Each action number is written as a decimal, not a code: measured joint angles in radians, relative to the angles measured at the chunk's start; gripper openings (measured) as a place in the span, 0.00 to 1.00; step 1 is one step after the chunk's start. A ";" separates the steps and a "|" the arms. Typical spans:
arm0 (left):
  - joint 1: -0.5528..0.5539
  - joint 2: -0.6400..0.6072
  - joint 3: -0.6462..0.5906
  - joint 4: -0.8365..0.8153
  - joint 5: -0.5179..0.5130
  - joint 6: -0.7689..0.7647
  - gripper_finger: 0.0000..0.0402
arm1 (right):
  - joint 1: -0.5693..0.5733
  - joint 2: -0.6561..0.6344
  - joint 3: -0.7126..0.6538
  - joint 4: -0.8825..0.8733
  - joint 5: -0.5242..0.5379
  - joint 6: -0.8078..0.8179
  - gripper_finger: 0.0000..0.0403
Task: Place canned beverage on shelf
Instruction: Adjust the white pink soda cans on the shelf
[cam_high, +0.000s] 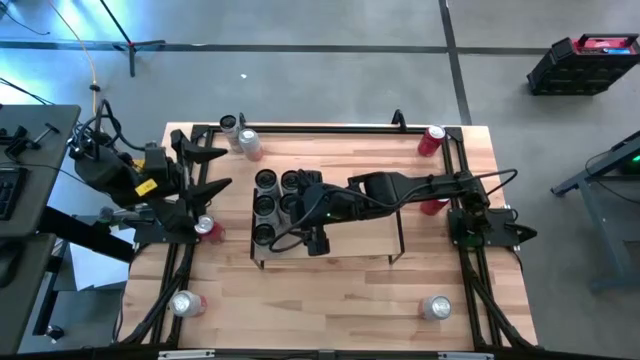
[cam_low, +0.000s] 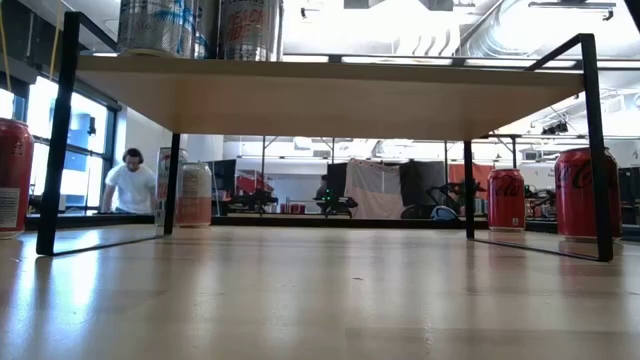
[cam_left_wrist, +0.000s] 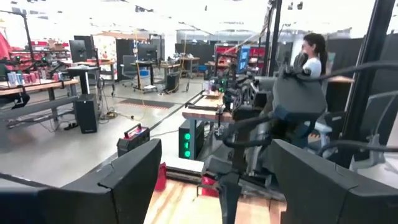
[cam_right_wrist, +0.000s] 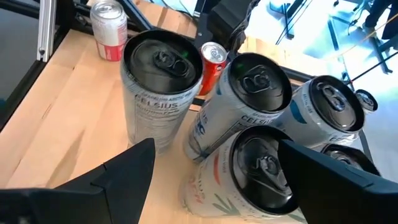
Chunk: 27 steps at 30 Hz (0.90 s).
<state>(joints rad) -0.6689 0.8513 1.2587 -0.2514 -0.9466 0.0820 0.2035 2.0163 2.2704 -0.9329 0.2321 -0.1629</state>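
from above, the shelf (cam_high: 340, 235) stands in the middle of the tabletop (cam_high: 330, 300), with a cluster of dark-topped cans (cam_high: 278, 205) packed on its left end. the right arm reaches across from the right rail and its pincer (cam_high: 316, 240) hangs over the shelf just beside that cluster, jaws wide and holding nothing. the left arm waits folded at the left edge, its pincer (cam_high: 212, 168) also spread wide and empty

only the high view shows all the loose cans spread around: two near the back left corner (cam_high: 240, 135), a red one at the back right (cam_high: 431, 140), a red and silver one by the left arm (cam_high: 207, 229), and one silver can near each front corner (cam_high: 186, 303) (cam_high: 436, 307)

the low view looks under the shelf board (cam_low: 330, 95), showing its pale underside and thin black wire frames (cam_low: 590, 150), which the high view barely gives. two can bottoms (cam_low: 200, 28) stand on the board's left end. red cans stand on the tabletop beyond, one at the left edge (cam_low: 14, 175) and two at the right (cam_low: 585, 195) (cam_low: 506, 198), a paler can (cam_low: 192, 195) behind the left frame. neither pincer shows here. a person in a white shirt (cam_low: 130, 185) is far back in the room

the right wrist view alone gives the cans close: white celsius cans (cam_right_wrist: 163, 87) upright and touching

the left wrist view faces the room, with a person (cam_left_wrist: 311, 53) at a desk
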 joint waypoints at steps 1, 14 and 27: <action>0.000 0.000 0.000 -0.011 0.000 -0.002 0.72 | 0.000 0.000 0.000 0.000 0.000 -0.002 0.80; 0.000 0.001 0.000 -0.027 0.001 -0.019 0.72 | -0.016 0.000 -0.027 0.002 0.003 -0.011 0.80; 0.000 0.004 0.000 -0.051 0.001 -0.036 0.72 | -0.013 -0.001 -0.027 -0.004 -0.053 0.054 0.80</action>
<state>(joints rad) -0.6689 0.8551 1.2583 -0.3027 -0.9459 0.0456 0.1908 2.0155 2.2433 -0.9374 0.1791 -0.1086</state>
